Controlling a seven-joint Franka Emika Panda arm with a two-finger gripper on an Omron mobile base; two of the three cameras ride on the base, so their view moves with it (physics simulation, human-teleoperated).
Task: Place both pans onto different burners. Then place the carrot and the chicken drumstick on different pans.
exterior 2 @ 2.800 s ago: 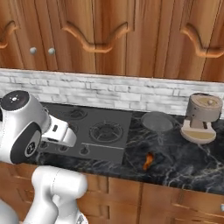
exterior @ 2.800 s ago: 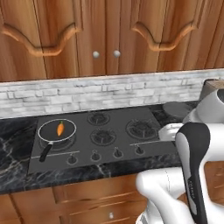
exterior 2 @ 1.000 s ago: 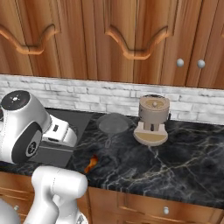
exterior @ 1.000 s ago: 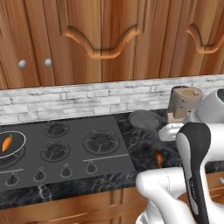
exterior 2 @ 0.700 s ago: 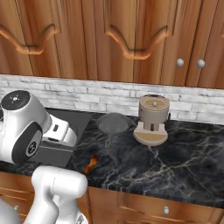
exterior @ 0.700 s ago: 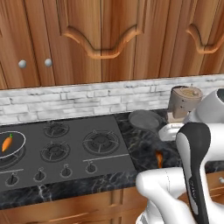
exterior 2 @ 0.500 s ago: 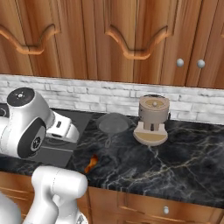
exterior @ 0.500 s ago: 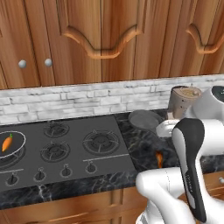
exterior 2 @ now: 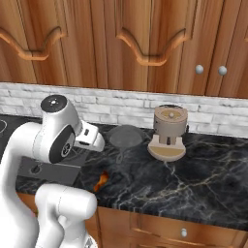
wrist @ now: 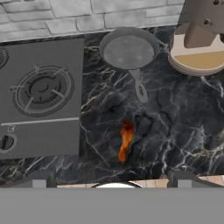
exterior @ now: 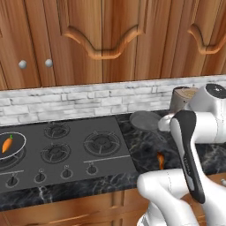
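Jaws stand apart and empty over the counter; you want the grey pan [wrist: 128,51], lying right of the stovetop [wrist: 41,98] and beyond the drumstick [wrist: 126,141], gripped by its near-pointing handle.

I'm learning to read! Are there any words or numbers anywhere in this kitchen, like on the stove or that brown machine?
No words or numbers can be read here.
Dark grey stovetop: tiny pale marks by the round black knobs, too small to read.
Tan coffee machine: no label visible.
Plain dark grey frying pan: no writing.
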